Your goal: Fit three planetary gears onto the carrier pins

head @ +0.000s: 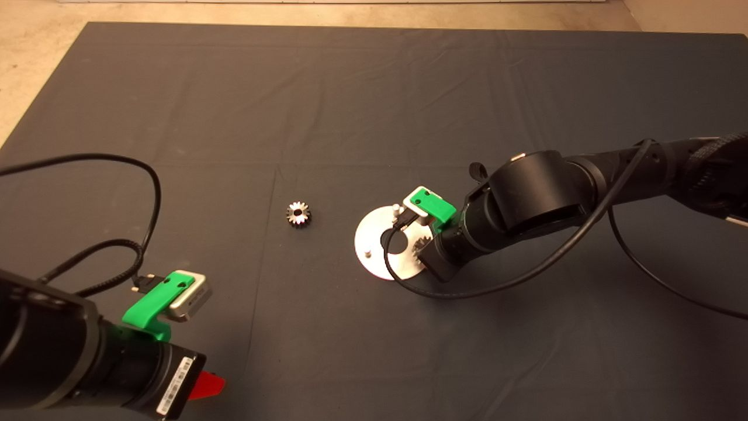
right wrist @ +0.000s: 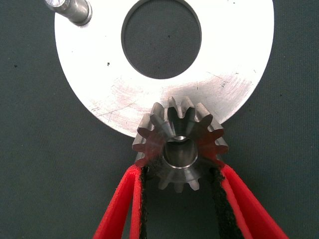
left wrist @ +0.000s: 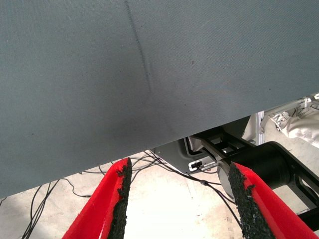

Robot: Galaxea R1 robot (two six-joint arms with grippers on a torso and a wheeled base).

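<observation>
Right pincer (head: 422,248) comes in from the right, down over the silver disc (head: 374,242) near the mat's middle; its fingers are hidden under the wrist here, only some gear teeth peek out beside it. Left pincer (head: 207,386) waits at lower left, one red fingertip showing. Disc lies flat on the dark mat (head: 374,88) covering the tabletop. Two carrier pins visible on it: one at the far rim (head: 396,207), one at the near-left rim (head: 367,254), both bare. A loose planetary gear (head: 298,214) sits on the mat, left of the disc and apart from it. Pale floor shows beyond the mat's far edge and left corner.

Left wrist view: left pincer (left wrist: 177,199) partly open, nothing between the fingers (left wrist: 122,199). Grey mat (left wrist: 149,74) fills most of the frame; past its edge, light floor, black cables and part of a dark machine base.

Right wrist view: right pincer (right wrist: 179,186) closed on a planetary gear (right wrist: 179,144), pads (right wrist: 218,199) pressed against its sides. Gear is held above the disc (right wrist: 149,94) rim, overlapping the edge, part over the mat (right wrist: 40,149). Something metallic shows in its centre hole; can't tell if that is a pin. One bare carrier pin (right wrist: 67,10) stands on the disc beside the large centre hole.
</observation>
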